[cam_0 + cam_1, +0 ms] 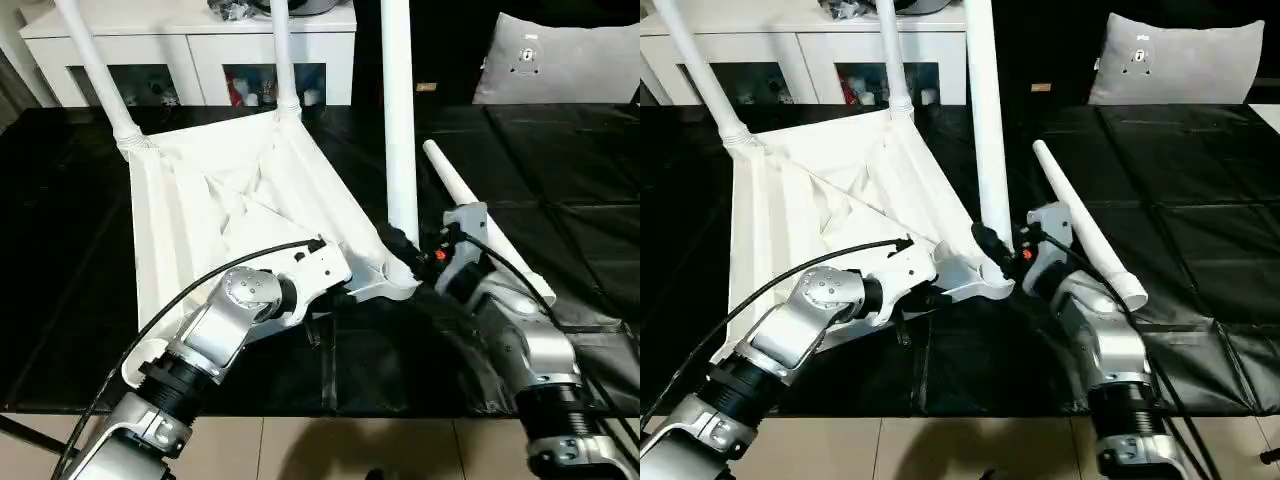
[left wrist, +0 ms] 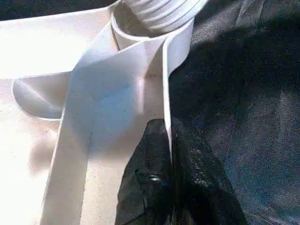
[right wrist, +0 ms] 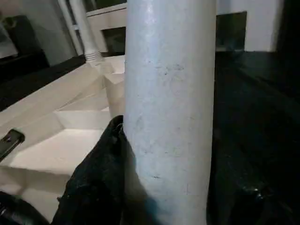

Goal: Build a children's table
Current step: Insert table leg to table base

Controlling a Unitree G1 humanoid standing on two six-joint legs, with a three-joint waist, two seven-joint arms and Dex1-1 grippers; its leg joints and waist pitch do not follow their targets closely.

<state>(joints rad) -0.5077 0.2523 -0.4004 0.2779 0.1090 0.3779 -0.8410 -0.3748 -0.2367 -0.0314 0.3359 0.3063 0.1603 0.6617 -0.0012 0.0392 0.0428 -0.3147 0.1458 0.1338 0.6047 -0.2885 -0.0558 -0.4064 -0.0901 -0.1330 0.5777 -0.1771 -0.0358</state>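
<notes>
Lying upside down on the black mat [image 1: 560,170], the square table top [image 1: 230,210] shows its ribbed underside, its near right corner held between the two grippers. In the left eye view two legs stand upright in corner sockets: the far left leg [image 1: 95,65] and the far right leg [image 1: 281,55]; the near right leg [image 1: 399,120] is held tilted at the mouth of its socket, not yet seated. A fourth leg [image 1: 480,215] lies loose on the mat just right of that corner, slanting from far left to near right (four legs counted, one top). The left gripper [image 1: 345,288] reaches to the top's near edge, and the right gripper [image 1: 418,252] sits at the base of the near right leg. Behind the mat stands a white cabinet [image 1: 190,45], and a grey cushion [image 1: 560,60] rests at the far right; the mat is bare to the right of the loose leg.

The right eye view gives the same layout, with tiled floor [image 1: 940,445] along the near edge of the mat.

In the left wrist view the left gripper's black fingers [image 2: 150,187] are clenched on the thin rim wall of the top, one on each side, just short of the corner socket [image 2: 140,28].

In the right wrist view the near right leg stands between the right gripper's fingers [image 3: 101,178], which grasp it close to its foot.
</notes>
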